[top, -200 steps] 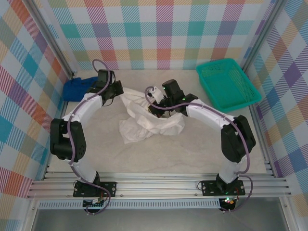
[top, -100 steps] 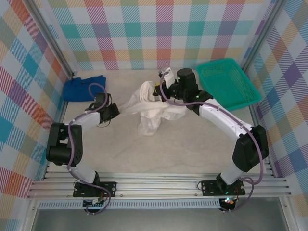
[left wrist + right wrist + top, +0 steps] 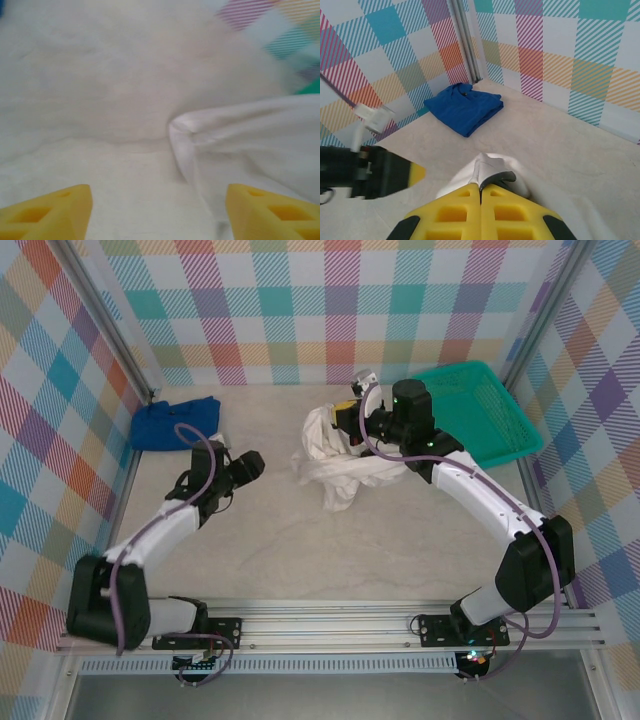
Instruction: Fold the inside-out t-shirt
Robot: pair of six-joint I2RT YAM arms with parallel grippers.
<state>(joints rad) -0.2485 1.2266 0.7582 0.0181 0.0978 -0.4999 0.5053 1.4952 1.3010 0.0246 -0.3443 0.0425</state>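
The t-shirt (image 3: pixel 335 468) sits bunched on the worktop (image 3: pixel 300 550) beside the green basket (image 3: pixel 470 412), one end pinched in the right jaws. The left jaws are open and empty. A shirt corner lies just ahead of them, toward the basket.

The white t-shirt (image 3: pixel 335 465) is crumpled up and full of wrinkles. Its top part is lifted up, with a small fold (image 3: pixel 492 167) pinched tight in the right gripper (image 3: pixel 347 420). The rest hangs down in a soft heap and rests on the surface (image 3: pixel 300 540), near the middle and toward the back. One thick, doubled-over edge (image 3: pixel 182 145) lies low against the surface.
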